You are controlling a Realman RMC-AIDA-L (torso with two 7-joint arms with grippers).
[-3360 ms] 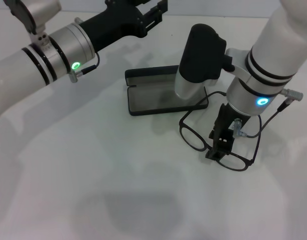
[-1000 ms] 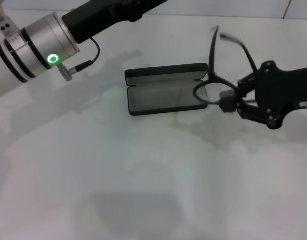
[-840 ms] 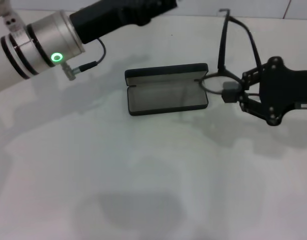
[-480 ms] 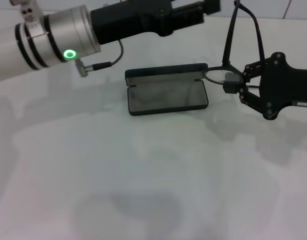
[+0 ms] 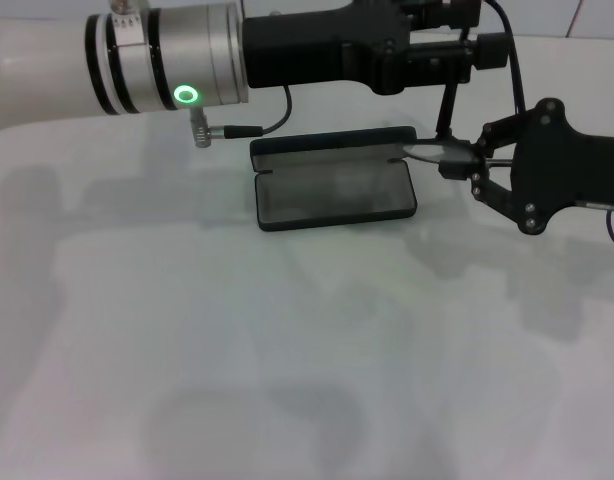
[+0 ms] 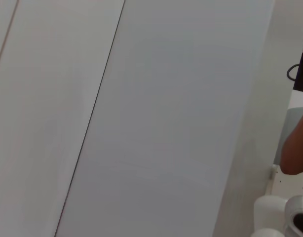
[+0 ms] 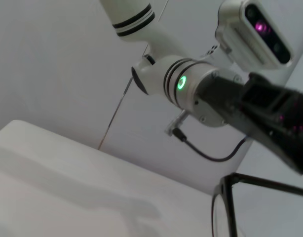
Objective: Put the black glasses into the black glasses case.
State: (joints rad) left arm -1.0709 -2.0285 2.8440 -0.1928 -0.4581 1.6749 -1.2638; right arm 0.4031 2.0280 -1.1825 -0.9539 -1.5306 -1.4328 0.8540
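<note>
Since the earlier frame, left gripper has reached across to the temples of the black glasses; whether it grasps them is unclear. Right gripper pinches the frame just beside the open black glasses case.

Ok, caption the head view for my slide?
Right gripper holds the black glasses beside the open black glasses case; left gripper reaches in.

Left arm: white shell, black rings, then silver metal cylinder with green glowing ring light; small plug with thin black cable under it; front part matte black, blocky. Right gripper: black angular linkage body with small silver screws, thin wires at far side. Left wrist camera module silver, pink-glowing lens
</note>
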